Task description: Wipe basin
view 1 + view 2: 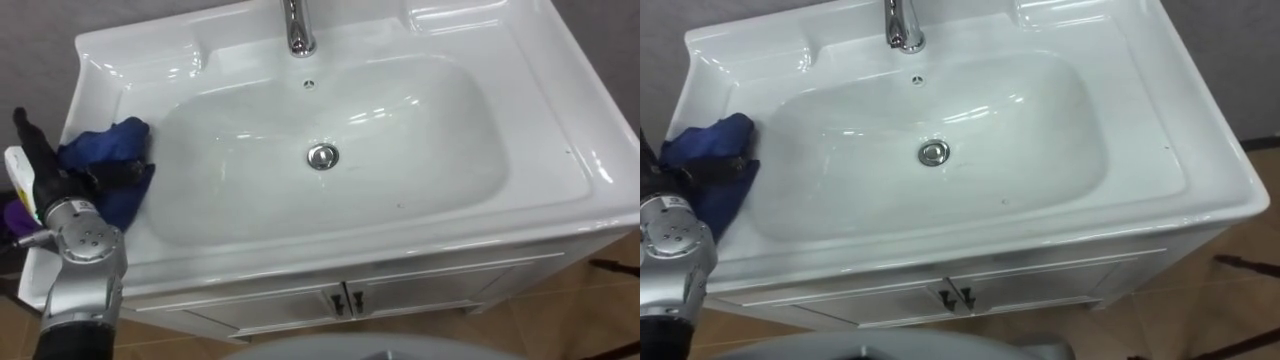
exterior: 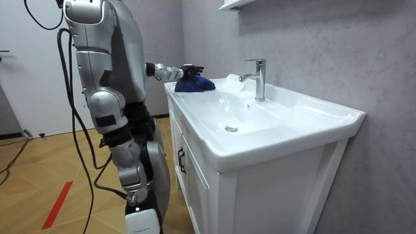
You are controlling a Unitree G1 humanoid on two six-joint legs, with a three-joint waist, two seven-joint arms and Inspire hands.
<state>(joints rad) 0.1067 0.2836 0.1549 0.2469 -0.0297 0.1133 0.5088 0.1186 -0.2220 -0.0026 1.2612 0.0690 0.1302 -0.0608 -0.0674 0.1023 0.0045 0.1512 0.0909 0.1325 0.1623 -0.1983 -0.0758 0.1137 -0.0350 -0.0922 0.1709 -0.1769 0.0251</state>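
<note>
- Item: blue cloth, bunched on the left rim ledge of the basin, at the bowl's lip.
- Left hand: on the cloth, dark fingers open and resting on its folds, not grasping it.
- Bearing: the bowl lies right of the fingers, so the wipe likely sweeps rightward and down towards the drain.
- Bowl contents: drain fitting alone; faucet behind.
</note>
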